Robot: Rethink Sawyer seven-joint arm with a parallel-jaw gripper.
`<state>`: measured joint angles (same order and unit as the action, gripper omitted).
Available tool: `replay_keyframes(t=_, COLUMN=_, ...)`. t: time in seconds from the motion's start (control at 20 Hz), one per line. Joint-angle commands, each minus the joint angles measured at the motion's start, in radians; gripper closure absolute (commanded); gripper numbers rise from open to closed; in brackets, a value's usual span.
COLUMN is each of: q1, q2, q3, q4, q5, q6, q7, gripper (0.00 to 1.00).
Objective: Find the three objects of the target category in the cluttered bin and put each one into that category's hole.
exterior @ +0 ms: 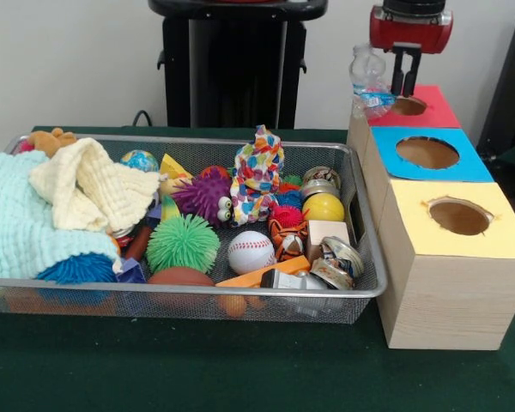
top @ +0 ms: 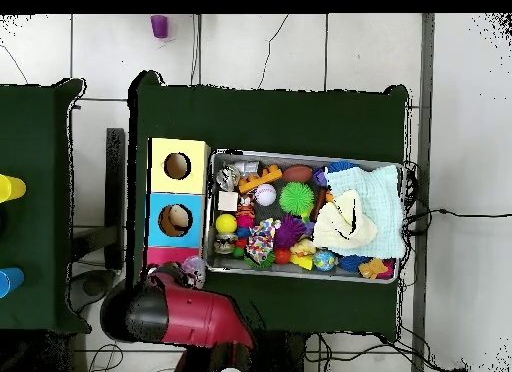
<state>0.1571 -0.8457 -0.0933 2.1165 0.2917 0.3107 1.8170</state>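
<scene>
Green-covered table (exterior: 197,369) has the wire mesh bin (exterior: 371,287) on the left and three wooden boxes (exterior: 429,300) lined up right beside it, near to far.

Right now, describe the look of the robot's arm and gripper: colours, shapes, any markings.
In the front view the arm's end is a glossy red, rounded housing with a black cap on top. Below it hangs the gripper, black, narrow and blocky. From overhead the arm is a thick, rounded red casing with black sections at the joints. No cables or markings can be made out on it.
</scene>
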Motion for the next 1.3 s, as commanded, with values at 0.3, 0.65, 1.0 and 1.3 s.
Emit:
replay_keyframes(t=0.3, q1=0.109, q2=0.122, q3=-0.056, q4=-0.254, q5=0.102, q6=0.208, q7=0.355, gripper=1.00)
replay_keyframes(t=0.65, q1=0.133, q2=0.180, q3=-0.059, q4=-0.260, q5=0.126, q6=0.136, q7=0.362, gripper=1.00)
replay_keyframes(t=1.0, q1=0.118, q2=0.192, q3=-0.056, q4=-0.247, q5=0.111, q6=0.098, q7=0.340, gripper=1.00)
replay_keyframes(t=1.3, q1=0.086, q2=0.170, q3=-0.106, q4=-0.233, q5=0.033, q6=0.120, q7=0.252, gripper=1.00)
